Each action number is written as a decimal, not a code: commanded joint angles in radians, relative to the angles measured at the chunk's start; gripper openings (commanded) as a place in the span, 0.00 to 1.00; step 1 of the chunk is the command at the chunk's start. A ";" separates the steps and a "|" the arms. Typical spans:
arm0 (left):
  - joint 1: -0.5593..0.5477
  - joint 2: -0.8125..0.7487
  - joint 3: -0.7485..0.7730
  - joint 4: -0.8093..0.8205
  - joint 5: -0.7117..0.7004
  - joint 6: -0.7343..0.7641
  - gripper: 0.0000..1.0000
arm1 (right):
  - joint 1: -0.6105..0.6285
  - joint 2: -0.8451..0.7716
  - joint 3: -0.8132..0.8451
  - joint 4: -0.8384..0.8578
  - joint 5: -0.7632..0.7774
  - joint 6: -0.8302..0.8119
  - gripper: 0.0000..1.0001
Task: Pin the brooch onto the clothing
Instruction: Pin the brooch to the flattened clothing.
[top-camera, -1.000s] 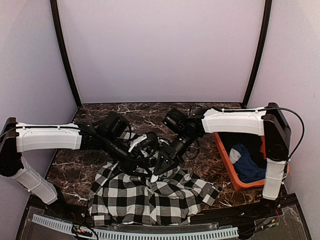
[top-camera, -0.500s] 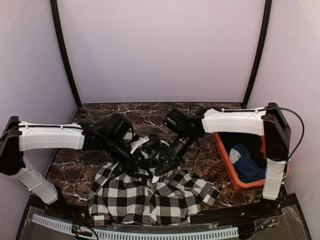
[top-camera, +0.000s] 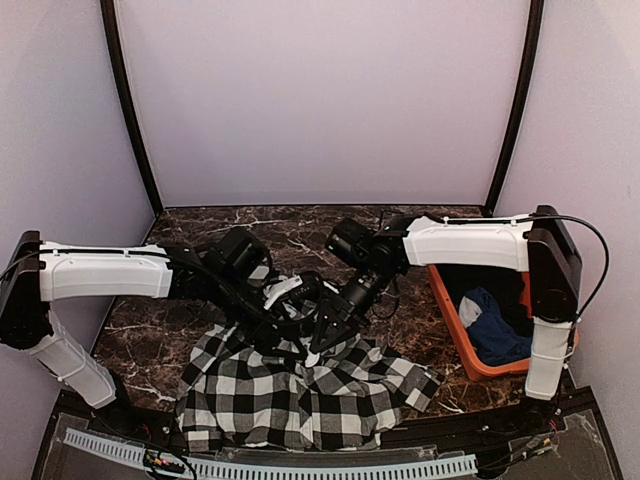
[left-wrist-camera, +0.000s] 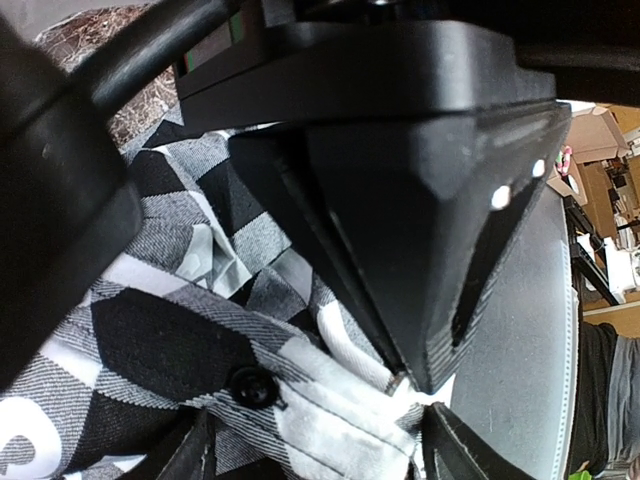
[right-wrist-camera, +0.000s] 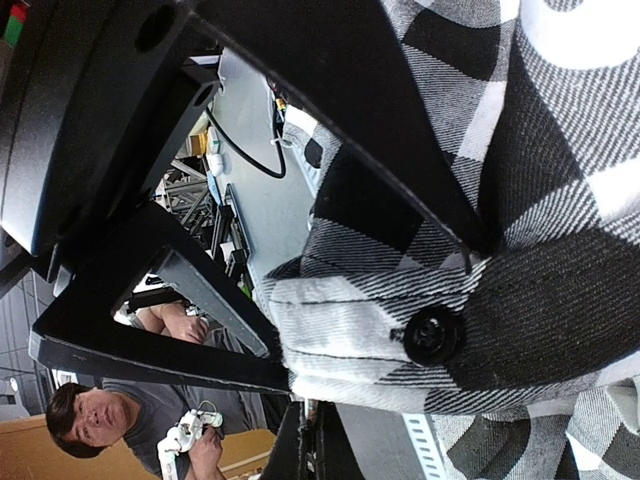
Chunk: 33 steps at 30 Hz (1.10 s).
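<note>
The checked flannel shirt (top-camera: 300, 400) lay crumpled on the dark marble table (top-camera: 150, 335), at its near edge and about midway between the two arm bases, with both arms reaching in over its far, bunched-up part. The left gripper (left-wrist-camera: 320, 452) hung low over that bunch with its fingers (left-wrist-camera: 195, 455) spread well apart. A fold of the shirt carrying a black button (left-wrist-camera: 254, 386) sat in the gap between them, and the cloth touched both fingers so far as the wrist view showed. The right gripper (right-wrist-camera: 303, 445) came in from the other side, angled down and toward the left one. Its jaws were drawn together, holding the brooch against the pale edge of the same fold, some way from the button. From the left wrist camera its pointed black tip met the white cloth close to the left gripper's right-hand finger, so the two tools stood very near each other. Off to the right, well apart from the shirt, an orange bin (top-camera: 450, 322) held a dark blue garment (top-camera: 497, 338).
</note>
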 joint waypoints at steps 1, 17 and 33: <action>-0.005 0.026 0.018 -0.047 -0.068 0.005 0.70 | 0.020 0.003 0.047 0.015 -0.039 -0.017 0.00; -0.019 0.075 0.061 -0.114 -0.174 -0.010 0.69 | 0.033 0.014 0.077 -0.019 -0.010 -0.032 0.00; -0.013 0.020 0.070 -0.153 -0.272 -0.010 0.69 | 0.030 -0.011 0.038 -0.017 -0.003 -0.051 0.00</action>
